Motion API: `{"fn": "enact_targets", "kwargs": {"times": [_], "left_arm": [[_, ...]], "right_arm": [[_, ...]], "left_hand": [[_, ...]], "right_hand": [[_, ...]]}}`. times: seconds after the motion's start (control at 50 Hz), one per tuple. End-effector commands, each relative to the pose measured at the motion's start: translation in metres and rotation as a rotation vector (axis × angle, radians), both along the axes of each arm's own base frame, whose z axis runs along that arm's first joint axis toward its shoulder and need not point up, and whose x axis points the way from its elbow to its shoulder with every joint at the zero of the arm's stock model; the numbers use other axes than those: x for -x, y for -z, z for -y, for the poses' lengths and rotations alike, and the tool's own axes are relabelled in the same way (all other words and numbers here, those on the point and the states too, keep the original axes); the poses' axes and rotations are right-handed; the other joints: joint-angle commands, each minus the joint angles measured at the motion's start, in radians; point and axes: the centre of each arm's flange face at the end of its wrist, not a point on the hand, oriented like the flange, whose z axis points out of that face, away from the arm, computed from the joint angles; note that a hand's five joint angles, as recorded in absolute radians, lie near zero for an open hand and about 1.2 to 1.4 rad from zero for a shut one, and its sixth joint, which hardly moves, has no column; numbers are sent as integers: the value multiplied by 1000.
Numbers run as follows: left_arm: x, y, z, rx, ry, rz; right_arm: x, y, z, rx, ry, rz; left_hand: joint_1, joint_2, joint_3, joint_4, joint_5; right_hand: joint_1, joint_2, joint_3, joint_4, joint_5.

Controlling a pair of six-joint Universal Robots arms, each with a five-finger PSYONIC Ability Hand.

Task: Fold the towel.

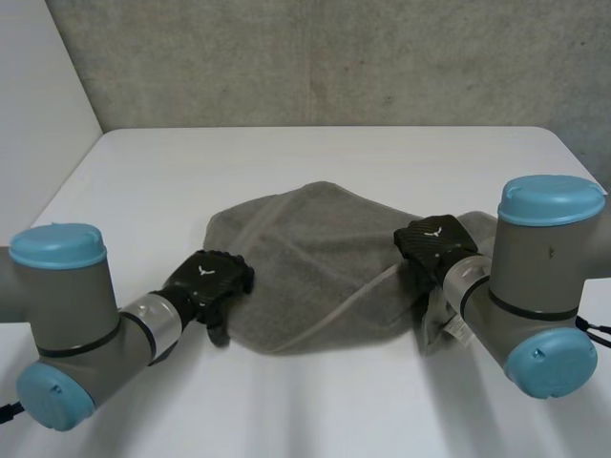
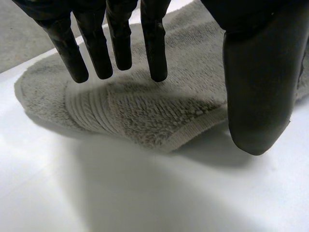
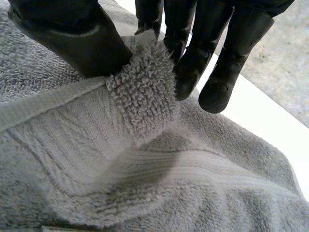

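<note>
- The right hand (image 3: 190,53) pinches a raised tuft of the towel (image 3: 145,96) at its hemmed edge, with the thumb on one side and the fingers on the other. It is a small bite of cloth, held near the fingertips.
- The left hand (image 2: 120,43) is open. Its fingers are straight and hang just over a rounded corner of the towel, with the thumb well apart past the edge. I cannot tell whether the fingertips touch the pile.
- The step in hand, as I judge it, is getting both hands a grip before the fold. The left should close on that corner's hem and take one layer only.
- The right pinch looks shallow, so a deeper hold would guard against slipping on the lift.
- Raise both sides level and together. The towel lies rumpled with a diagonal ridge across it, and it would fold crooked otherwise.
- The towel sits mid-way on the white table (image 1: 315,153) — the left hand at its left edge, the right hand on its right part.
- Writing: what looks like a small pale tag (image 1: 456,329) shows at the towel's right near edge, with nothing legible on it. Each hand's back bears a small white emblem (image 1: 202,270) — no words.
</note>
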Motion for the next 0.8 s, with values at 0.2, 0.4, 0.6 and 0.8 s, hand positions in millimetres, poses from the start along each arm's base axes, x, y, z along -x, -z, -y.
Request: {"fn": "enact_targets", "kwargs": {"times": [0.2,0.4,0.6,0.8], "left_arm": [[4,0,8,45,11,23],[5,-10,10,64,2,0],[-2,-65,10,168,-38,-88],[-35,-207,-13,437,-124,-275]], "right_arm": [[11,-13,10,18,51,53],[22,-40,16,78,78,84],[33,-92,3,136,21,107],[55,-200,-22,220,-39,46]], "left_hand": [[586,588,588,588,585],[1011,1013,1013,1013,1011],[1011,1013,1013,1013,1011],[1011,1013,1013,1013,1011]], "right_hand": [[76,85,56,56,57],[76,85,56,56,57],[76,85,56,56,57],[76,85,56,56,57]]}}
